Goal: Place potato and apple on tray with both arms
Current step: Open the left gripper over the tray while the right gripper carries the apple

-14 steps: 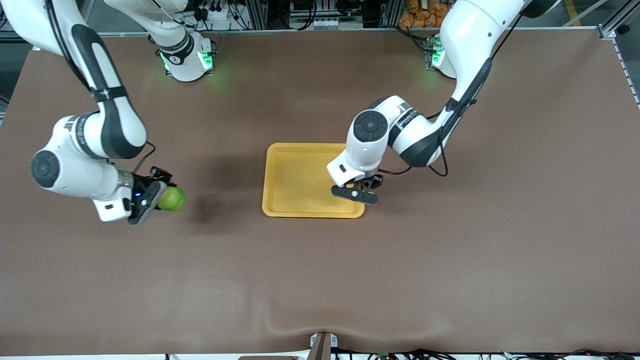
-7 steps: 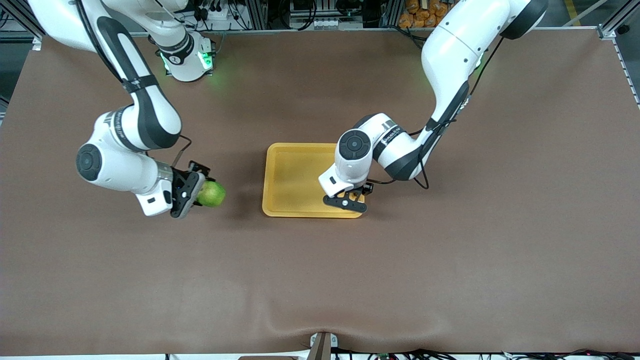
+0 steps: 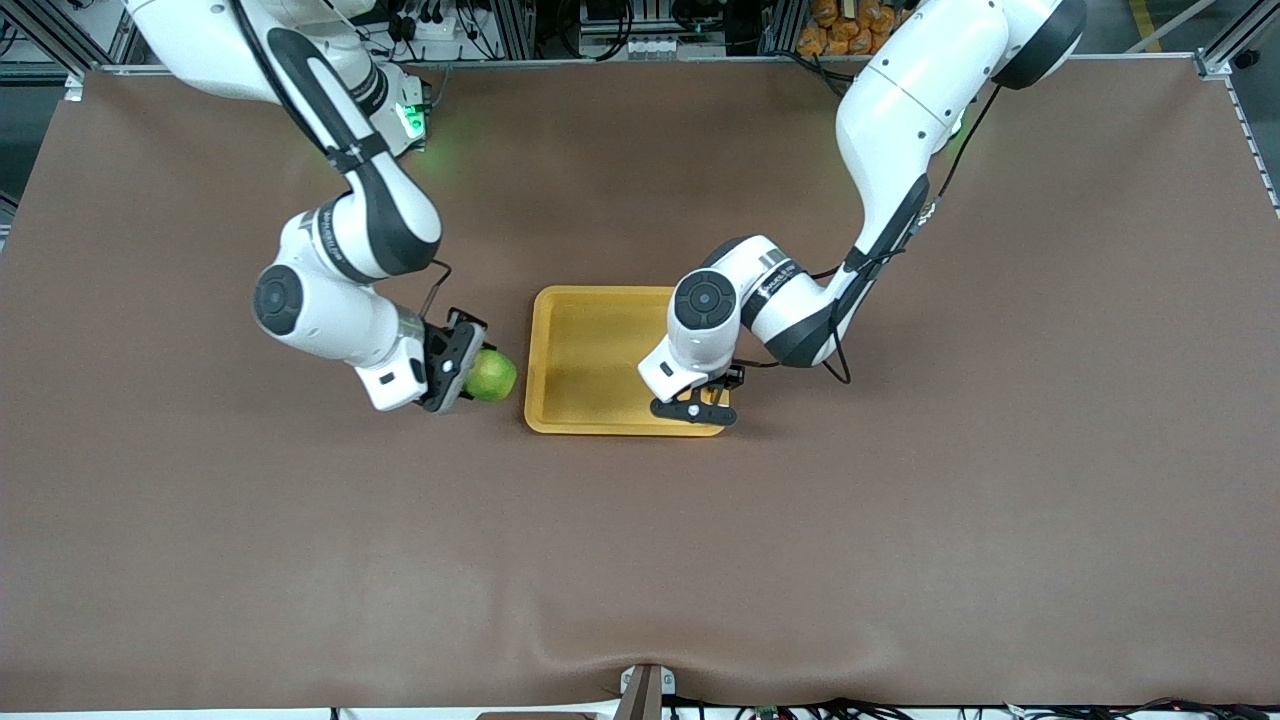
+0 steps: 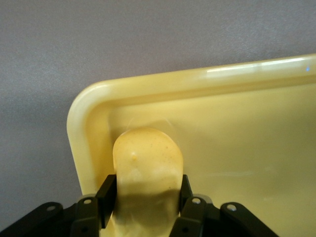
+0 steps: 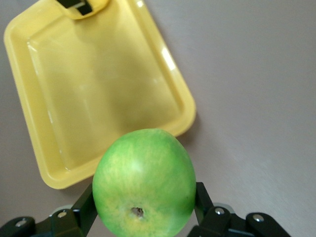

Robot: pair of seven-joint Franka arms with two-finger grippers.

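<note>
I see the left gripper (image 3: pixel 697 405) clamped on the potato (image 4: pixel 147 170) low in the tray (image 3: pixel 585 355) corner nearest the front camera, while the right gripper (image 3: pixel 462 362) grips the apple (image 3: pixel 492 376) over the table (image 3: pixel 640 560) just beside the tray

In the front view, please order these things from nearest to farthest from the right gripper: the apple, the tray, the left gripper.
1. The apple: held in the right gripper, its jaws shut on it, beside the tray.
2. The tray: its rim lies just past the apple.
3. The left gripper: over the tray corner nearest the left arm, holding the potato.
</note>
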